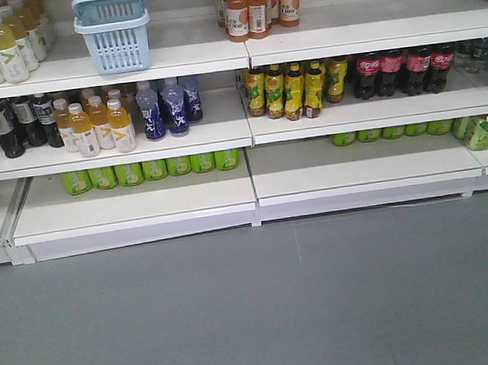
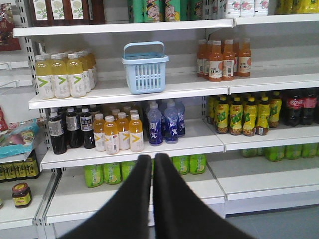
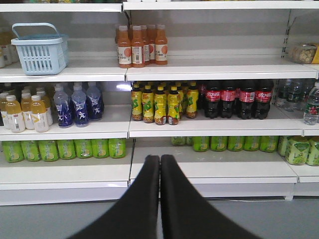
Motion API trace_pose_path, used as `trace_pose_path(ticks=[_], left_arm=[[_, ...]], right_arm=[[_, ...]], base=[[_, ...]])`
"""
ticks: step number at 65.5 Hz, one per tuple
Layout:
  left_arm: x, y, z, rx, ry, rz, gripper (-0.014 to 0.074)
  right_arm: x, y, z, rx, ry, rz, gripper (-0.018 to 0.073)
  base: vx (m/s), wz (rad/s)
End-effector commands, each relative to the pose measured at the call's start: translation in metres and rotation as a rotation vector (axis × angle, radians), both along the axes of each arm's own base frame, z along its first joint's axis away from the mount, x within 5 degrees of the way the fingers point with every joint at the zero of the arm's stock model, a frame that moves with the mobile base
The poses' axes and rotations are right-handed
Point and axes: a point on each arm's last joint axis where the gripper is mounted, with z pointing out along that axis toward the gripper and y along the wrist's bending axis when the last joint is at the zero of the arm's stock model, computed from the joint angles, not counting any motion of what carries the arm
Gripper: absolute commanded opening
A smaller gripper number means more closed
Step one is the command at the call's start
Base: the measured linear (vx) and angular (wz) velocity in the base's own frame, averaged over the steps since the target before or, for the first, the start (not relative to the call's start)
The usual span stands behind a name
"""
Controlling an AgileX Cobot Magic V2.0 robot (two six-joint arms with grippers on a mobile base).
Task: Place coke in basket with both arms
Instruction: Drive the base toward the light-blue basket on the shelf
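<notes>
Several coke bottles [image 1: 401, 70], dark with red labels, stand in a row on the middle shelf at the right; they also show in the right wrist view [image 3: 234, 99] and at the edge of the left wrist view [image 2: 299, 107]. The light blue basket [image 1: 113, 32] sits upright on the upper shelf at the left [image 2: 144, 69] [image 3: 40, 50], handle raised. My left gripper [image 2: 152, 158] is shut with nothing in it, well back from the shelves. My right gripper [image 3: 160, 158] is likewise shut and empty, facing the shelves from a distance. Neither arm shows in the front view.
Orange juice bottles [image 1: 250, 7] stand right of the basket. Yellow-green bottles [image 1: 296, 88] stand left of the coke, blue bottles [image 1: 169, 108] and pale yellow bottles [image 1: 98, 123] further left. Green cans [image 1: 153, 169] line the low shelf. Grey floor [image 1: 255, 310] lies in front.
</notes>
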Motion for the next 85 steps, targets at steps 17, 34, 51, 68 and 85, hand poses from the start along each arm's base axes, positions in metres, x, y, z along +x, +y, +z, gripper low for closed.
trace_pose_path(ticks=[17, 34, 51, 68, 85], left_arm=[[-0.0016, -0.0013, 0.0062, -0.014, -0.088, -0.017, -0.0008], [-0.0016, -0.0013, 0.0062, -0.014, -0.088, -0.017, -0.0008], [-0.0016, -0.0013, 0.0062, -0.014, -0.088, -0.017, -0.0008], [-0.0016, -0.0013, 0.0062, -0.014, -0.088, -0.017, -0.0008], [-0.0016, -0.0013, 0.0062, -0.014, -0.088, -0.017, -0.0008]], right_arm=[[-0.0003, 0.0004, 0.0024, -0.005, -0.074, 0.004, -0.0009], [-0.0003, 0.0004, 0.0024, -0.005, -0.074, 0.004, -0.0009], [-0.0003, 0.0004, 0.0024, -0.005, -0.074, 0.004, -0.0009], [-0.0003, 0.0004, 0.0024, -0.005, -0.074, 0.004, -0.0009], [-0.0003, 0.0004, 0.0024, -0.005, -0.074, 0.004, -0.0009]], base=[[0.05, 0.02], [0.06, 0.09], [0.09, 0.05], [0.09, 0.05], [0.09, -0.02]])
